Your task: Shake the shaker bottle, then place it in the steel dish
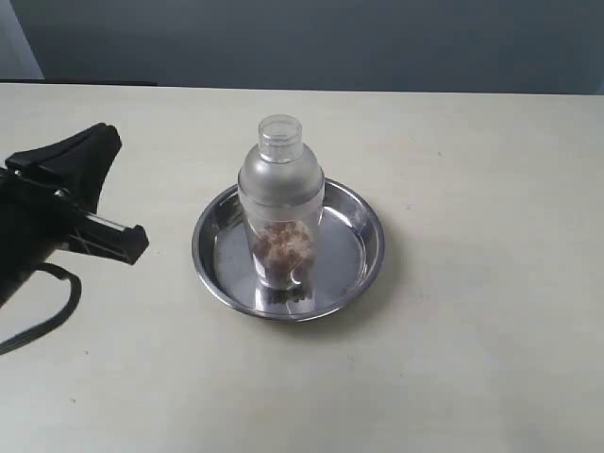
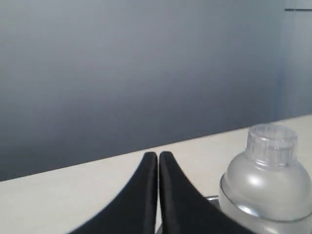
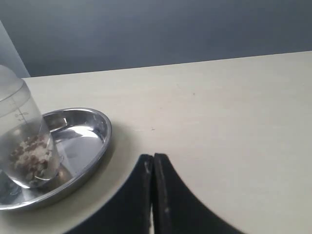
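Note:
The shaker bottle [image 1: 281, 203] stands upright in the middle of the steel dish [image 1: 376, 247], with brown granules at its bottom. Nothing holds it. My left gripper [image 1: 106, 140] hovers to the left of the dish, apart from it; in the left wrist view its fingers [image 2: 158, 155] are pressed together and empty, with the bottle [image 2: 268, 180] beside them. My right gripper [image 3: 153, 157] is out of the exterior view. In its wrist view it is shut and empty over the table, a little way from the dish [image 3: 92, 131] and the bottle [image 3: 24, 146].
The cream table [image 1: 472, 359] carries only the dish and bottle. A black cable [image 1: 47, 316] trails from the left arm near the front left. The table's far edge meets a grey-blue wall [image 1: 330, 42].

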### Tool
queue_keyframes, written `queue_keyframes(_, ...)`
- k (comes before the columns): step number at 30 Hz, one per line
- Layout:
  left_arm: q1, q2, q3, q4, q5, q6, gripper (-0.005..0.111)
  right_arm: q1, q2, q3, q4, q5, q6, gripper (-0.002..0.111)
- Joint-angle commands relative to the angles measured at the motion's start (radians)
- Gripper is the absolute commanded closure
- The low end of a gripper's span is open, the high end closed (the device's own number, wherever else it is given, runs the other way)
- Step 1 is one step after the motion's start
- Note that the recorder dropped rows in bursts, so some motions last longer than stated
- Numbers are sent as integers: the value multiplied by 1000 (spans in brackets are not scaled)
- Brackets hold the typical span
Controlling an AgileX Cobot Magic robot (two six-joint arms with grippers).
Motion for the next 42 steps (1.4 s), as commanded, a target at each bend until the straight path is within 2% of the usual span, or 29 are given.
queue_keyframes(1, 0, -187, -85, -104, 418, 188, 106, 2, -4, 1, -5, -10, -1, 109)
queue_keyframes(5, 0, -326, -169, -321, 589, 367, 106, 2, -4, 1, -5, -10, -1, 109)
queue_keyframes(7, 0, -382, -207, -393, 685, 573, 106, 2, -4, 1, -5, -10, -1, 109)
queue_keyframes(9, 0, -434, -232, -543, 753, 755, 106, 2, -4, 1, -5, -10, -1, 109)
queue_keyframes(13, 0, -533, -239, -1035, 716, 1126, 106, 2, -4, 1, -5, -10, -1, 109)
queue_keyframes(15, 0, -581, -239, -1277, 678, 1417, 106, 2, -4, 1, -5, -10, -1, 109)
queue_keyframes(16, 0, -605, -239, -1345, 628, 1545, 106, 2, -4, 1, -5, -10, -1, 109)
queue_keyframes(18, 0, -646, -225, -1345, 528, 1616, 106, 2, -4, 1, -5, -10, -1, 109)
queue_keyframes(25, 0, -695, -218, -1345, 116, 1622, 106, 2, -4, 1, -5, -10, -1, 109)
queue_keyframes(29, 0, -695, -218, -1345, -44, 1622, 106, 2, -4, 1, -5, -10, -1, 109)
queue_keyframes(32, 0, -695, -218, -1345, -110, 1622, 106, 2, -4, 1, -5, -10, -1, 109)
queue_keyframes(36, 0, -695, -218, -1345, -128, 1622, 106, 2, -4, 1, -5, -10, -1, 109)
queue_keyframes(39, 0, -692, -218, -1345, -192, 1703, 106, 2, -4, 1, -5, -10, -1, 109)
queue_keyframes(42, 9, -692, -218, -1345, -161, 1577, 106, 2, -4, 1, -5, -10, -1, 109)
